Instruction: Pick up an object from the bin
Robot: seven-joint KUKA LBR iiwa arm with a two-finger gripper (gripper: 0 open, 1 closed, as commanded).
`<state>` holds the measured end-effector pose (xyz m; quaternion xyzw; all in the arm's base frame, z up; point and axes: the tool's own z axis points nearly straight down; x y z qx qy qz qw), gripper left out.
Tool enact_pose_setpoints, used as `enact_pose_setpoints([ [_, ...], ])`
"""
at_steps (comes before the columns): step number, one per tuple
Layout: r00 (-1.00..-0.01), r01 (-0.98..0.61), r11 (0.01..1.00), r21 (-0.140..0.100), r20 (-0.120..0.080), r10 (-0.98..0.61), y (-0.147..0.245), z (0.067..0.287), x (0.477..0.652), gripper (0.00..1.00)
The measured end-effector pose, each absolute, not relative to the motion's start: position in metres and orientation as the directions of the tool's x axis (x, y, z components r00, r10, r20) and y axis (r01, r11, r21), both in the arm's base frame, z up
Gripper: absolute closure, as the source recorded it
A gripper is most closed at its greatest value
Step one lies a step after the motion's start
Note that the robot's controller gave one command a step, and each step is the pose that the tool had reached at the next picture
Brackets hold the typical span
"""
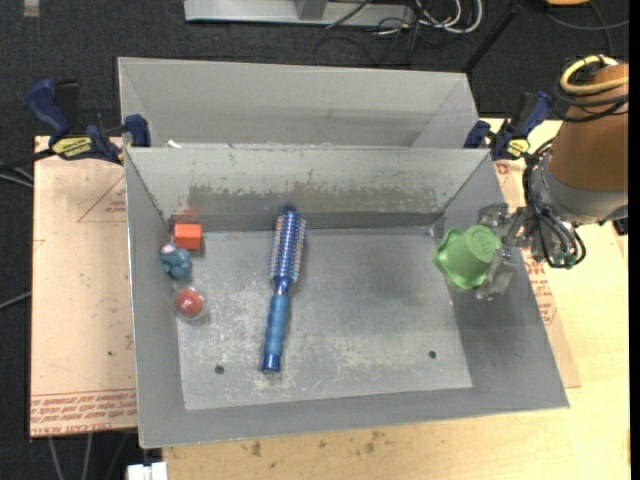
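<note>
Green plastic cup (458, 258) sits at right-centre of frame, over the bin's (350, 358) right slope; my claw (484, 254) is clenched on its right side, gripped side-on since I reach in from the right; blue hairbrush (280, 288) mid-floor; orange block (187, 236), blue figure (176, 261) and red ball (189, 303) far left, close together; scuffed grey metal; lift path looks clear, I'd judge.
</note>
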<state>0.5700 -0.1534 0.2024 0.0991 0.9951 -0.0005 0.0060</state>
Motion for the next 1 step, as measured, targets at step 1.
enact_pose_setpoints([
  [1, -0.999, 0.034, 0.999, 0.002, 0.005, 0.034, -0.1539, 0.1214, 0.5538, 1.00],
])
